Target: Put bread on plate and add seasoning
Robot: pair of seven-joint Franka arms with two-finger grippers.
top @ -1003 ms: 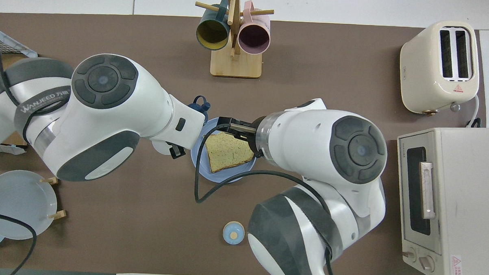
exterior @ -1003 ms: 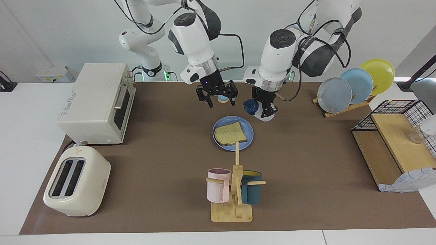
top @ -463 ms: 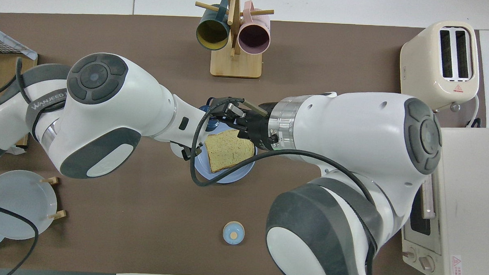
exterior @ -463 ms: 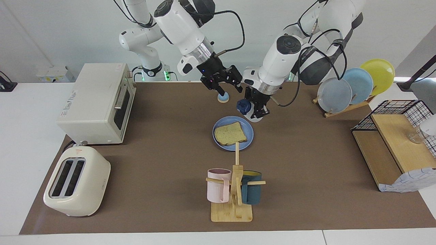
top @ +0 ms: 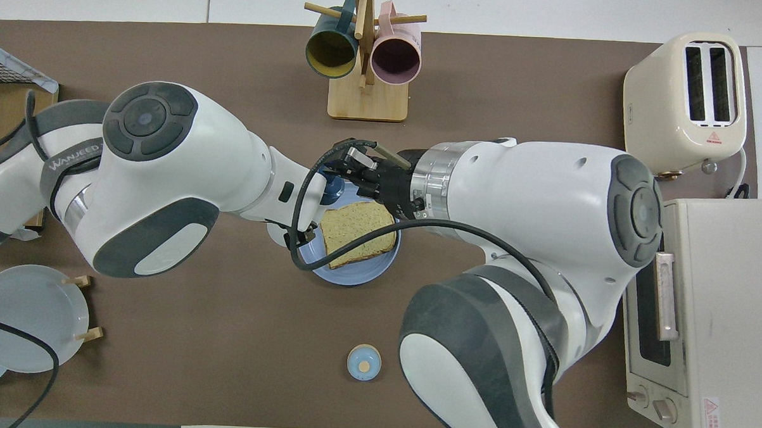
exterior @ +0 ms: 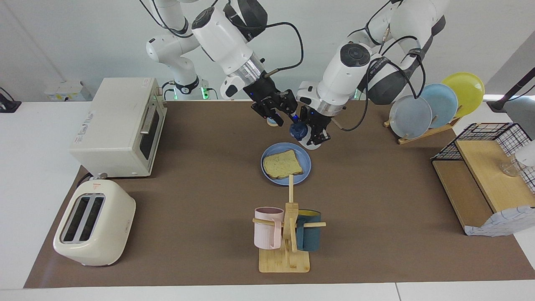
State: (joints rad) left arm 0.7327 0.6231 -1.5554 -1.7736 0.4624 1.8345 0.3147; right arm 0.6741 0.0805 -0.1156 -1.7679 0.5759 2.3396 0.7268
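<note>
Bread (exterior: 283, 164), one slice, lies flat on the blue plate (exterior: 304, 158), mid-table, nearer the robots than the mug tree (exterior: 289, 225). First half of the task reads as done. Left gripper (exterior: 314, 134) is clamped on the body of the seasoning bottle (exterior: 304, 134), held in the air over the plate's rim on the left arm's side; bottle is tilted, long axis slanting, navy cap (exterior: 296, 130) toward the right arm's end of the table. Right gripper (exterior: 281, 118) hangs just beside that cap; its jaws look partly apart, but whether open or closed I cannot tell. Key relation: the cap lies directly next to the right gripper's tips, so the right arm is the nearer one to work the cap, likely to open it. Counts: one bottle, one bell (top: 364, 362), two mugs on the tree, three plates in the rack (exterior: 422, 129), one toaster (exterior: 95, 223), one toaster oven (exterior: 119, 125).
</note>
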